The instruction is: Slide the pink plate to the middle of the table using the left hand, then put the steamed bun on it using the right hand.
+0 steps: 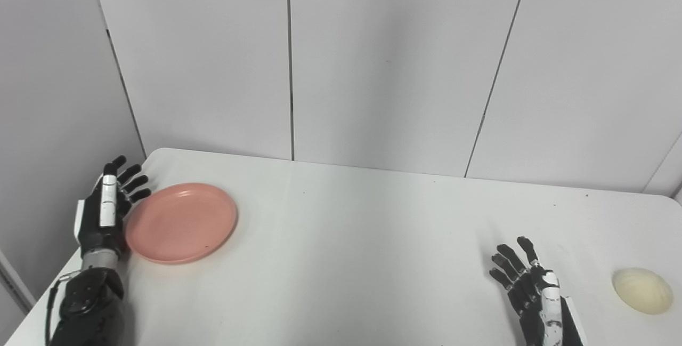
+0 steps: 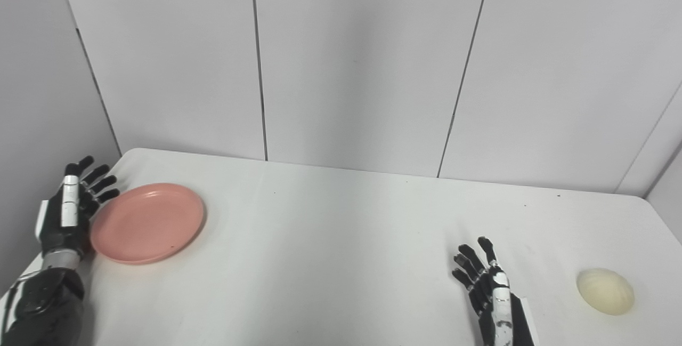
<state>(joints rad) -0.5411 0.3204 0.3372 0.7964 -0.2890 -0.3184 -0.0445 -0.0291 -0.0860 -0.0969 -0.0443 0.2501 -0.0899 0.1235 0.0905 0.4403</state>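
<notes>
Black and white, the left robot hand (image 1: 109, 208) stands on edge at the bench's left edge with its fingers spread and pointing toward the far side, holding nothing. Its palm side faces right, and the pink plate (image 1: 181, 223) lies directly on that side, its left rim touching or just short of the fingers; the pictures do not settle which. That is the relation the coming move turns on: the plate sits between this robot hand and the middle of the bench (image 1: 341, 239), so a push to the right would carry it where the task wants it. The plate rests flat near the far-left corner, bare on top, and has no long axis to mind since it is round.

The right robot hand (image 1: 530, 287) is at the near edge toward the right, fingers also apart and empty, well apart from the plate and clearly the farther of the two from it. The steamed bun (image 1: 642, 290), pale and domed, lies further right again, near the bench's right edge, just beyond this robot hand's outer side and not touched by it.

By my judgement the slide has not begun, and the bun step waits on it.
</notes>
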